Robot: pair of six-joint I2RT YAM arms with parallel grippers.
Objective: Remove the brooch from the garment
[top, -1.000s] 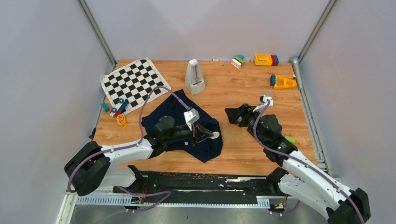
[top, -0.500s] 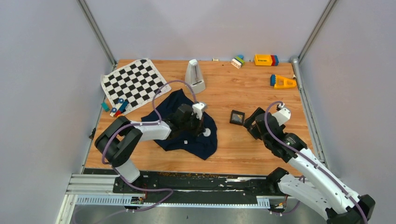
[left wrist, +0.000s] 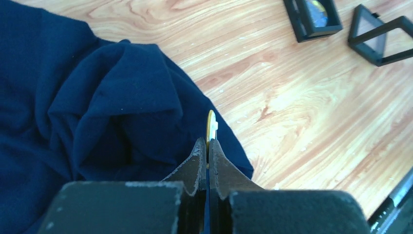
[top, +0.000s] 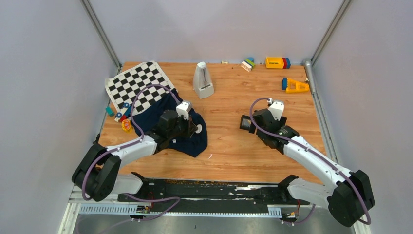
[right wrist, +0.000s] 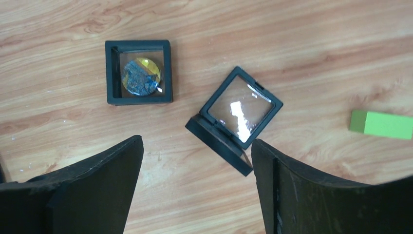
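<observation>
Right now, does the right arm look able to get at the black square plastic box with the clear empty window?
Probably yes: the right gripper hangs open over the black square box, a finger either side, with nothing lying across it.

Matt cloth garment (left wrist: 97, 112), glossy wooden table (left wrist: 302, 112), perhaps metal brooch (left wrist: 211, 127)

Brooch (left wrist: 211, 129) edge-on, face unseen; garment (left wrist: 97, 112) join seemingly behind fingers (left wrist: 197, 163)
</observation>
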